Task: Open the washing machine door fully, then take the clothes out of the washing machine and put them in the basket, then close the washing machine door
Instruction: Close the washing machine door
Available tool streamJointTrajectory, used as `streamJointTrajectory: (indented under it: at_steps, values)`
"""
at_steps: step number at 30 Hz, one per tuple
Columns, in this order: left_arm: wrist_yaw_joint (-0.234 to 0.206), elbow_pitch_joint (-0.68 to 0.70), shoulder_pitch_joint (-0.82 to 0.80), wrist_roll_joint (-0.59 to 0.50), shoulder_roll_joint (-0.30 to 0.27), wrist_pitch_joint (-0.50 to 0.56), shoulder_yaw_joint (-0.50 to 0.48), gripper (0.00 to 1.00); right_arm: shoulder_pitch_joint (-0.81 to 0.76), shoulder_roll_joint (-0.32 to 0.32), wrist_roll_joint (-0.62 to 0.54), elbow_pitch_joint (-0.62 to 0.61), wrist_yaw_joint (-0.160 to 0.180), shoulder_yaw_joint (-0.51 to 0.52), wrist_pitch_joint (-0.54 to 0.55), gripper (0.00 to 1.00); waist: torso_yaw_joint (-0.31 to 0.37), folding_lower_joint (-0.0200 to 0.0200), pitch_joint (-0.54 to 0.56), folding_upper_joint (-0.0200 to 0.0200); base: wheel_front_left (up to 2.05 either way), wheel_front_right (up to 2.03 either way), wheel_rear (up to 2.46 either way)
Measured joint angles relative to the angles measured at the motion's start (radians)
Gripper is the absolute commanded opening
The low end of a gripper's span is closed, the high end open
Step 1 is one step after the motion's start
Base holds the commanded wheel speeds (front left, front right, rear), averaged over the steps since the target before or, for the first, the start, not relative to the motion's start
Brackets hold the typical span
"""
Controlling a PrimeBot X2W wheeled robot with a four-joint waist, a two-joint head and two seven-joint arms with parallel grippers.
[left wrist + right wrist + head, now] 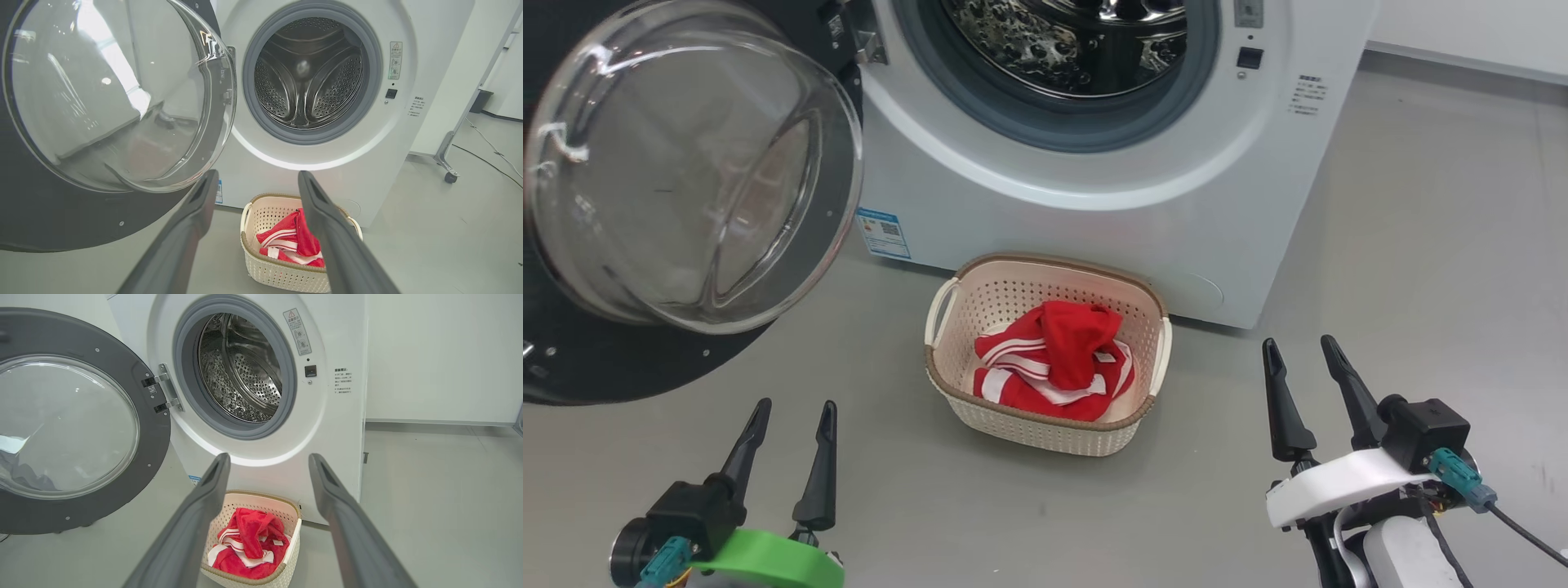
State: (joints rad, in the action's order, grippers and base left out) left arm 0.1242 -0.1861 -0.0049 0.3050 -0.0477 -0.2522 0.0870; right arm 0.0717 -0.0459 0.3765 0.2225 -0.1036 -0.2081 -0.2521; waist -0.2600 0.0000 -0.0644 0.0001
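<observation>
Head view: clothes [1054, 359] ahead, midway between hands

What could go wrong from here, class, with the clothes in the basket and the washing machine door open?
The left gripper, jaws open, sits nearest the washing machine door; pushing its smooth glass bowl may slip. The basket stands close before the washing machine; a low sweep might knock it and spill the clothes.
</observation>
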Motion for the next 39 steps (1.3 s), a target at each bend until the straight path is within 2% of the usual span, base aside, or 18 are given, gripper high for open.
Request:
streamJointTrajectory:
  at_steps: [10, 19, 39]
  values:
    - [0.000, -0.007, 0.003, -0.023, 0.000, 0.000, -0.012, 1.00, -0.019, 0.000, 0.021, 0.001, -0.001, -0.030, 0.000, 1.00, -0.143, 0.0000, 0.027, 0.0000, 0.00, 0.00, 0.00]
    - [-0.006, 0.002, 0.013, -0.024, -0.001, 0.000, -0.032, 1.00, -0.021, 0.001, 0.040, 0.001, -0.001, -0.066, 0.000, 1.00, -0.231, 0.0000, 0.048, 0.0000, 0.00, 0.00, 0.00]
    - [-0.024, 0.064, 0.031, -0.023, 0.000, 0.000, -0.070, 1.00, 0.009, 0.000, 0.040, 0.023, -0.009, -0.108, 0.000, 1.00, -0.264, 0.0000, 0.010, 0.0000, 0.00, 0.00, 0.00]
